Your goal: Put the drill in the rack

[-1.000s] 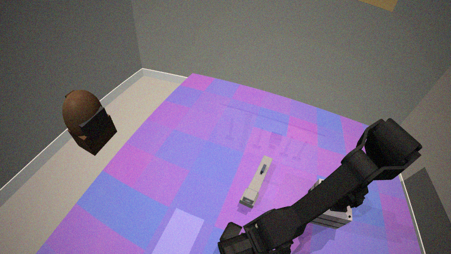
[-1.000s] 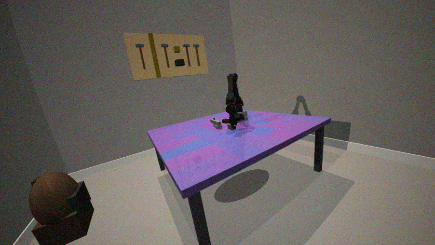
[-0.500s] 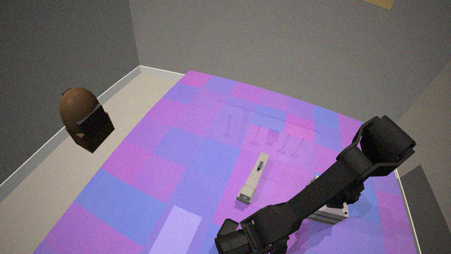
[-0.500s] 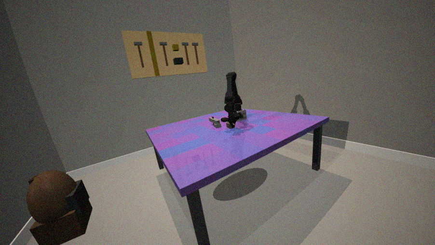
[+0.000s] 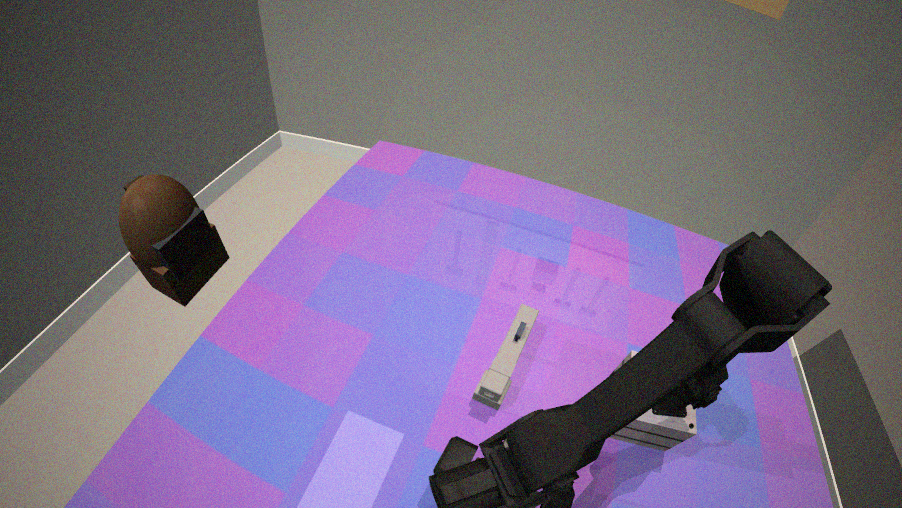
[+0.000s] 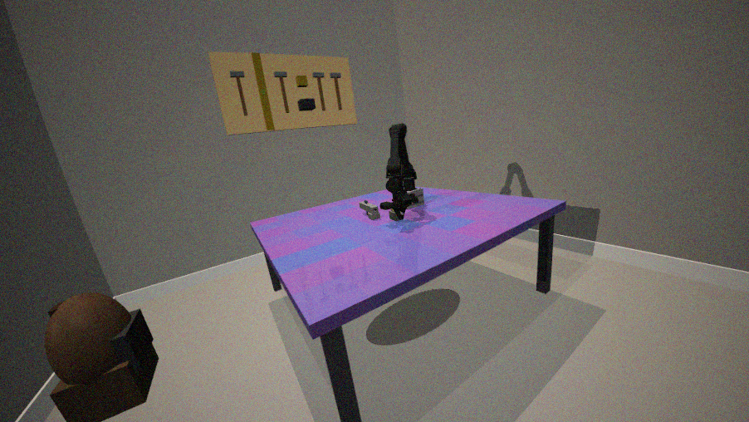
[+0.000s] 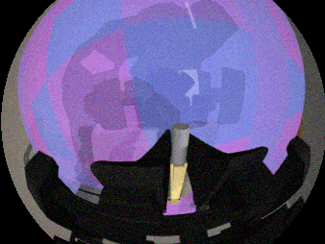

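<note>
My gripper (image 7: 174,133) (image 6: 400,215) is shut on the drill (image 7: 180,151), a grey round rod with a yellow part, which stands out between the fingertips in the wrist view. In the top view the forearm hides the gripper and drill. A long pale grey bar (image 5: 505,356) (image 6: 369,208) with a block at its near end lies left of the gripper; a small dark piece (image 5: 520,331), perhaps the key, sits on it. A light grey grooved block (image 5: 661,435) (image 6: 418,194) stands beyond the gripper, partly behind the arm. I cannot tell which piece is the rack.
A small pale block (image 6: 394,215) shows beside the fingers. The patchwork table (image 5: 252,378) (image 6: 398,251) carries these things. A brown ball-shaped object with dark boxes (image 5: 154,214) (image 6: 86,338) is off the table's side. A tool board (image 6: 288,120) hangs on the wall.
</note>
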